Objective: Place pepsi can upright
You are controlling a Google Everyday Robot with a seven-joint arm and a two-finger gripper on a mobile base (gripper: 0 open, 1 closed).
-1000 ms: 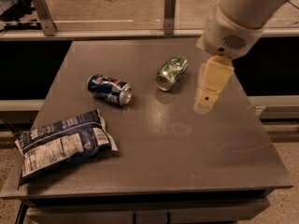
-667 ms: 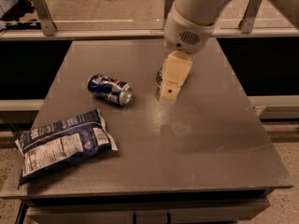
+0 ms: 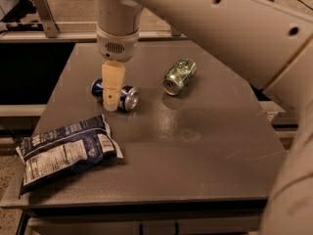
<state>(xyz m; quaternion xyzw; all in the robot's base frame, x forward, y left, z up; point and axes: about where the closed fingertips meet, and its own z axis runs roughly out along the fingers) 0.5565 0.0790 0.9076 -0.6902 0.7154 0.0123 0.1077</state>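
The pepsi can (image 3: 128,96), dark blue with a silver end, lies on its side on the grey table (image 3: 195,146), left of centre. My gripper (image 3: 112,88) hangs from the white wrist straight above the can, and its cream fingers cover the can's middle. The can's left end shows just past the fingers.
A green-silver can (image 3: 179,76) lies on its side to the right of the pepsi can. A dark blue snack bag (image 3: 66,149) lies at the table's front left corner. My large arm fills the upper right of the view.
My gripper has swept left across the table, from beside the green-silver can to directly over the pepsi can. The cans and bag have not moved.
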